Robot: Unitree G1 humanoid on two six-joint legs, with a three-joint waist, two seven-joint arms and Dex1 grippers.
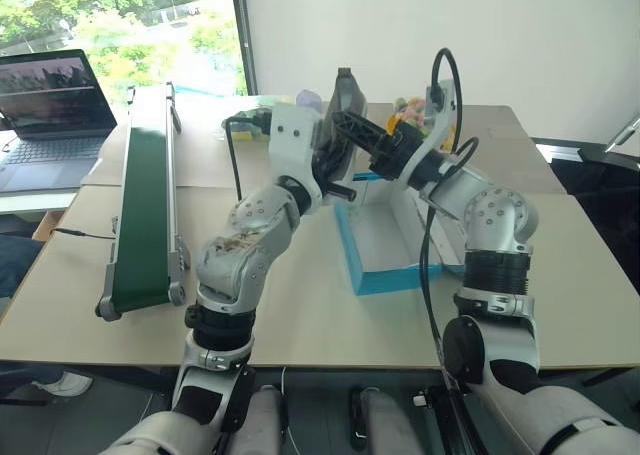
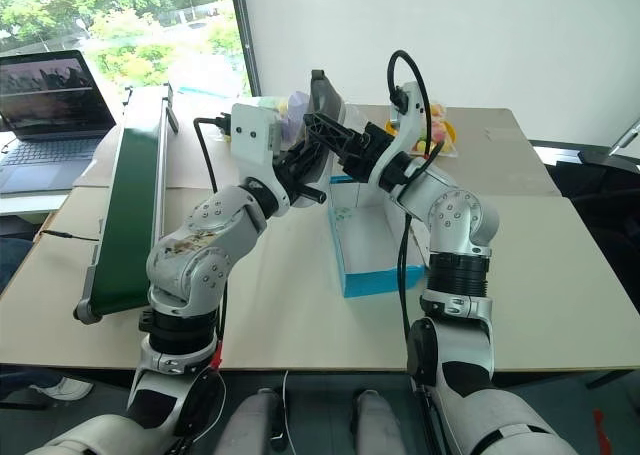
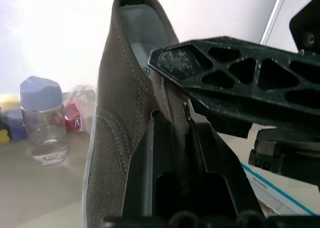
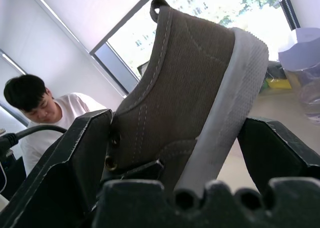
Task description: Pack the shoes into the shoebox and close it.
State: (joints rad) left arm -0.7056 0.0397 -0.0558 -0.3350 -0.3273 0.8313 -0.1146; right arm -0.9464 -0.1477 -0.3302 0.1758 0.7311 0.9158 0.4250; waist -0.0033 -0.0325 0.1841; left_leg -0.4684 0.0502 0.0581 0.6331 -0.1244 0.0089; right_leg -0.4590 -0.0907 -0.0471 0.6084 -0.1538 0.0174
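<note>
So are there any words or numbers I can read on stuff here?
No text here can be read.
Shoebox: faint marks on its pale inside wall, too small to read.
Shoe: a small round stamp inside the opening, too blurred to read.
Small packets beside the jar: print too blurred to read.
Laptop: the screen shows a picture, no readable words.

A grey canvas shoe (image 1: pixel 344 110) with a pale sole stands on end in the air above the table, heel loop uppermost. Below it, the turquoise shoebox (image 1: pixel 372 247) sits open on the tabletop, whitish inside.
</note>
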